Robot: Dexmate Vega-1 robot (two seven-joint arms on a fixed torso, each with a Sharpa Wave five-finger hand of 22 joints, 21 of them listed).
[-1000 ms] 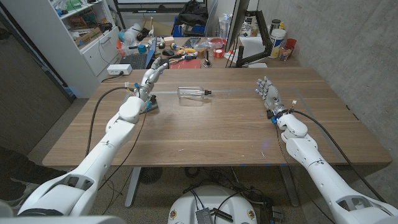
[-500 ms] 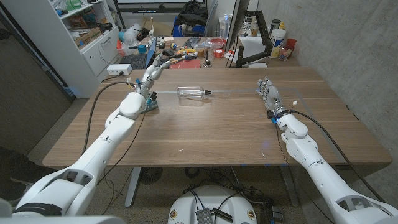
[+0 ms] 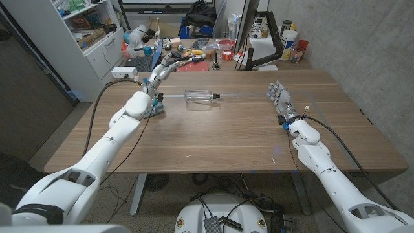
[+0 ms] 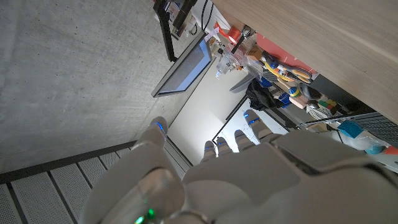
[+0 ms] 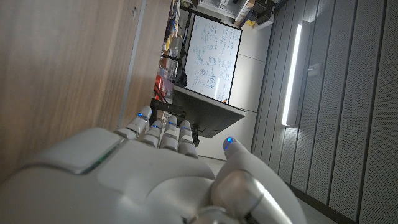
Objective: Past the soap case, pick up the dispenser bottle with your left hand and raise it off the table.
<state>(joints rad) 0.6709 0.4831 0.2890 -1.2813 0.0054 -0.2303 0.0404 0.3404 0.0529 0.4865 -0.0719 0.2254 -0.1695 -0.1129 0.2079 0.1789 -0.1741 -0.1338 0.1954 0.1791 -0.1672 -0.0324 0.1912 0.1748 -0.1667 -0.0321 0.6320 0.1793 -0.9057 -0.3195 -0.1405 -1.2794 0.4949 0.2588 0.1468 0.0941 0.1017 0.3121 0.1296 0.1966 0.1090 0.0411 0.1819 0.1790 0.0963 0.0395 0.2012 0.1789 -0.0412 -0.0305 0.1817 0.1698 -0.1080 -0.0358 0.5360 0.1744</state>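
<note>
- Fingers of the left hand (image 3: 162,70) are spread and extended and hold nothing; the hand is raised over the far left part of the table (image 3: 213,139), palm not on the wood.
- Fingers of the right hand (image 3: 279,99) are held together and pointed level, away from the robot, grip nothing, and stand at the right side of the table.
- Dispenser bottle (image 3: 200,97) lies on its side near the far middle of the table, to the right of the left hand and apart from it.
- Long axis runs left to right; the dark nozzle end points right, the clear base points left.
- Soap case (image 3: 155,111) sits just beside the left forearm, nearer than the hand.
- Recommended step: carry the left hand rightward over the bottle's body, lower it, close the fingers across the long axis near mid-body, then lift straight up; a round clear bottle is likely to roll if nudged.
</note>
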